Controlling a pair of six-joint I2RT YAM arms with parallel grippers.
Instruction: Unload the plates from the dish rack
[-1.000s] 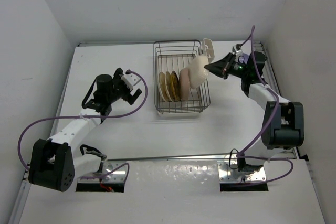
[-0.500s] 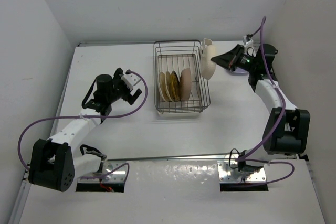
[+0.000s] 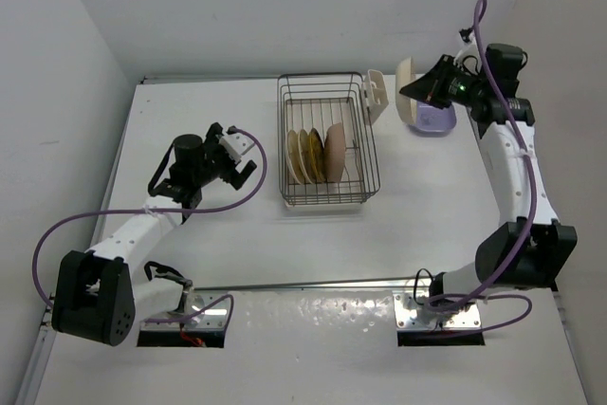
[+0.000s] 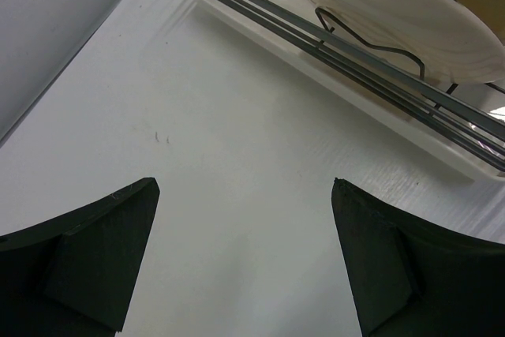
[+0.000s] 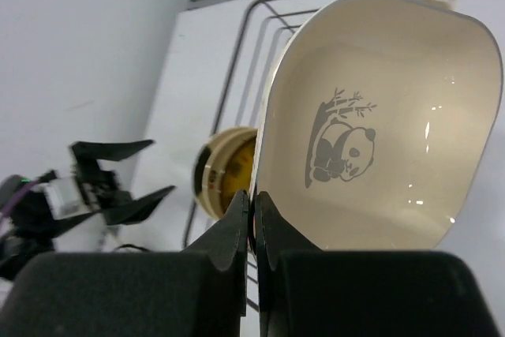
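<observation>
While the top view gives only the thin edge of the cream plate (image 3: 406,92) clamped in the right gripper (image 3: 423,93), to the right of the dish rack (image 3: 322,76) and near a lavender plate (image 3: 439,121) half hidden on the table, its inner face with a panda drawing is shown by the right wrist view, pinched at the rim. The plates standing in the rack (image 3: 313,154) are four in number. The left gripper (image 3: 235,152) is spread wide and empty left of the rack, where the four plates are seen.
</observation>
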